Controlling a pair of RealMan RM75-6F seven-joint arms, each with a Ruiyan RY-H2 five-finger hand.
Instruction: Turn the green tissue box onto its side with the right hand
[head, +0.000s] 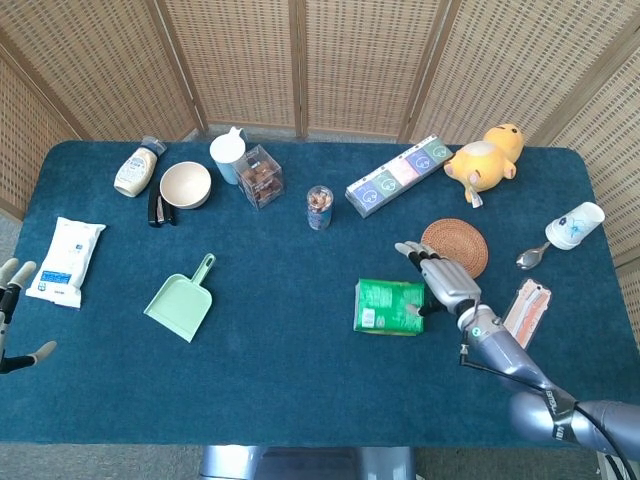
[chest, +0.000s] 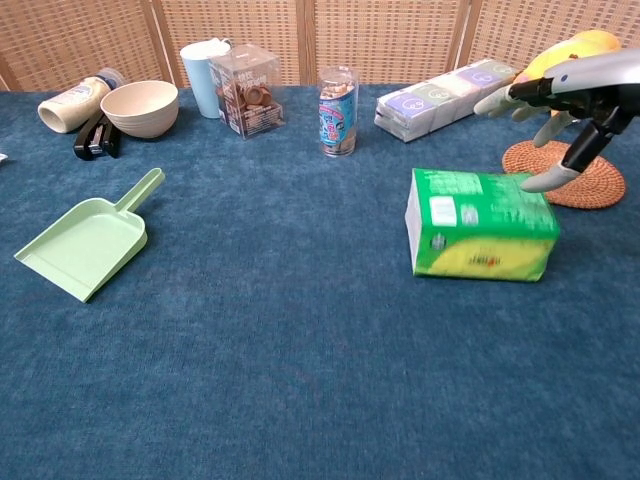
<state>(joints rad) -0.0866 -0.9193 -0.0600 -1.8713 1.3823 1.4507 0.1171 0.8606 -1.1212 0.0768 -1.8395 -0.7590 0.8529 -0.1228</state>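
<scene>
The green tissue box (head: 388, 306) (chest: 480, 224) lies on the blue table right of centre. Its plain green printed face is up and its yellow face looks toward the table's front edge. My right hand (head: 441, 282) (chest: 555, 102) hovers just right of the box and above its far end, fingers spread, holding nothing. In the chest view its thumb tip is close to the box's top right corner without clearly touching. My left hand (head: 12, 318) stands at the far left edge of the head view, fingers apart and empty.
A round woven coaster (head: 454, 249) lies just behind the right hand. A pink packet (head: 524, 313), spoon (head: 531, 259) and paper cup (head: 575, 226) are to the right. A green dustpan (head: 181, 303) lies left of centre. A snack jar (head: 319, 207) and yellow plush (head: 485, 158) stand at the back.
</scene>
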